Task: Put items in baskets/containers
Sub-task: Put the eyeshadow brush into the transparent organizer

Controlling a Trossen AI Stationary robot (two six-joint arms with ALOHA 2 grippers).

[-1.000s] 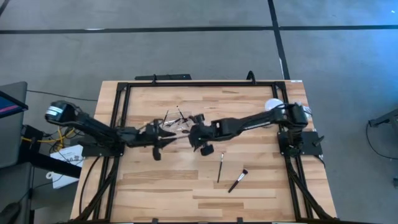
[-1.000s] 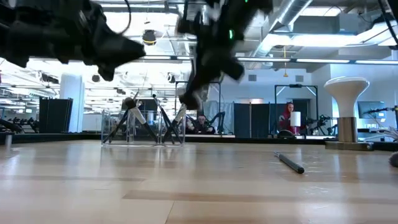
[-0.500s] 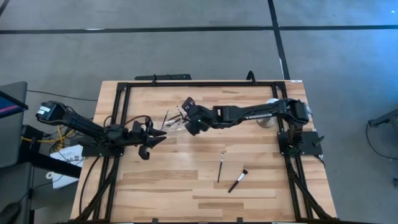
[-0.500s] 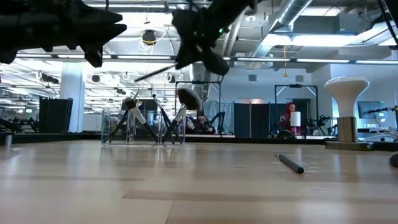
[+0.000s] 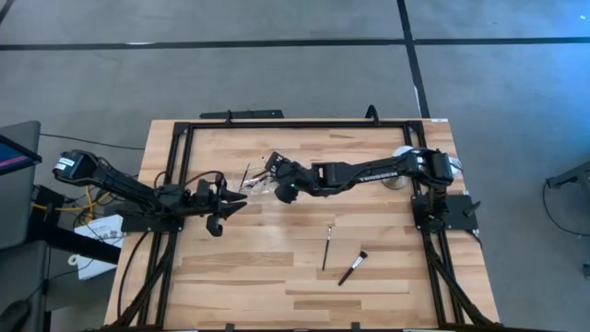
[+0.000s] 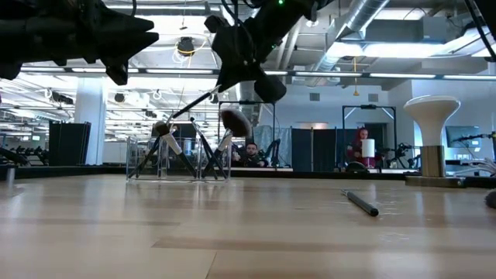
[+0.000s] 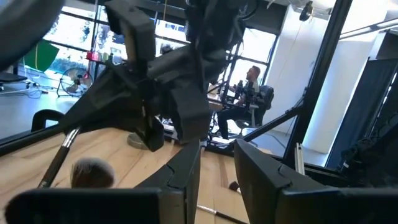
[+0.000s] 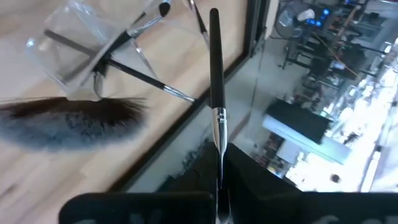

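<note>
A clear plastic container stands on the table's far half, with several dark makeup brushes leaning in it, one with a fluffy head. My right gripper hovers just right of and above it, shut on a slim brush. My left gripper is open, in the air left of the container. Two more brushes lie flat on the table's near right. My right gripper pinches the slim brush between its two fingers at the end with the silver ferrule. The dark handle runs straight out past the fingertips, along the fingers. The brush is lifted clear and slants down toward the container's top.
A white flared piece on a stand sits near the table's far right corner. A black frame runs along the table's edges. Two loose brushes lie on the bare wood to the right. People sit in the room behind.
My right gripper has risen from the table's middle and moved toward the far edge and the container, turning so that the brush slants down at the container. My left gripper has drawn back a little toward the table's left edge, then kept still.
</note>
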